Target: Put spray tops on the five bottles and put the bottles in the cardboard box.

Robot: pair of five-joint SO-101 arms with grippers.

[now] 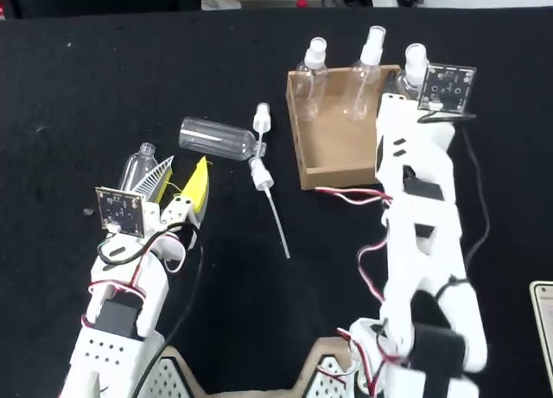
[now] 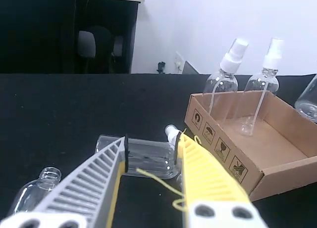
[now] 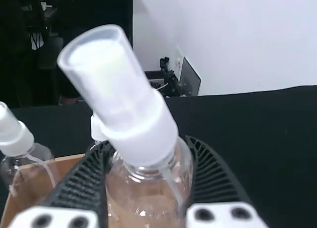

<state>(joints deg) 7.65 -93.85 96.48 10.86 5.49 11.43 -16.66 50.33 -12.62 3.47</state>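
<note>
Black table [image 1: 69, 70] from edge to edge, white wall and dark furniture behind in the wrist views. Far left: bare bottle [image 1: 136, 167], no top on its neck, upright or tipped not clear, just beside the grey finger of the left gripper [image 1: 183, 167]. Left gripper about half open, nothing between its fingers, low over the table, tips toward the lying bottle [image 1: 216, 139]. Lying bottle on its side, also without a top, neck toward the box. Just beside that neck, loose top [image 1: 262, 117]; nearer the arms, tubed top [image 1: 260, 173], flat on the table, long tube [image 1: 278, 225] trailing away. Right of these, box [image 1: 333, 148], open, with left boxed bottle [image 1: 311, 83] and right boxed bottle [image 1: 365, 74] upright along its far wall, both topped. At the box's far right corner, held bottle [image 1: 415, 66], topped, clamped between the black fingers [image 3: 208, 163] of the right gripper [image 3: 148, 161]; inside the wall or just outside, cannot tell.
</note>
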